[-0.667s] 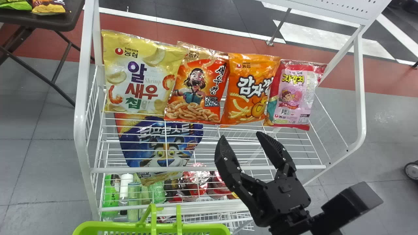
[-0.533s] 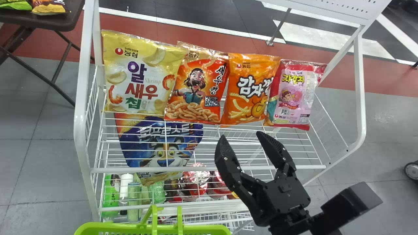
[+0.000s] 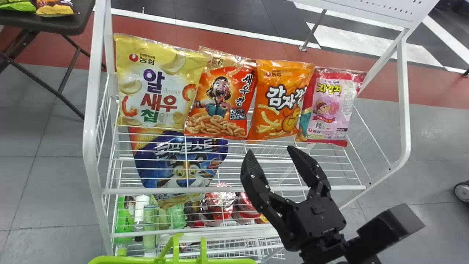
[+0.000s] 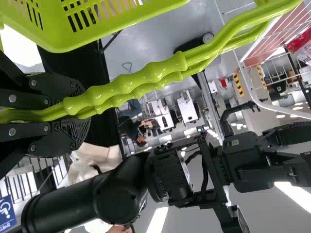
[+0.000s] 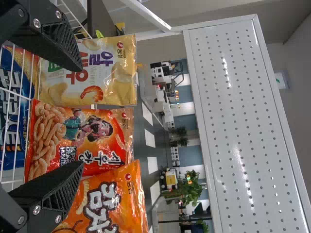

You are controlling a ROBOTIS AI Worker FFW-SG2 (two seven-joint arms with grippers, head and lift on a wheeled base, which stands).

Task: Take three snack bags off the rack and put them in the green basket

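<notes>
Jaws wide, the right gripper (image 3: 270,149) hangs near the snack bags (image 3: 218,106); the left gripper (image 4: 83,110) clamps the basket handles (image 4: 146,76).

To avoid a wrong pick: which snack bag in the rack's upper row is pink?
The rightmost snack bag in the head view, pink-fronted; the orange bag, red bag and yellow bag are left of it.

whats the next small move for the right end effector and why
Probably ease the open right end effector forward toward the red bag beside the yellow one: in the right wrist view that red bag shows mostly between its fingertips, which hold nothing.
</notes>
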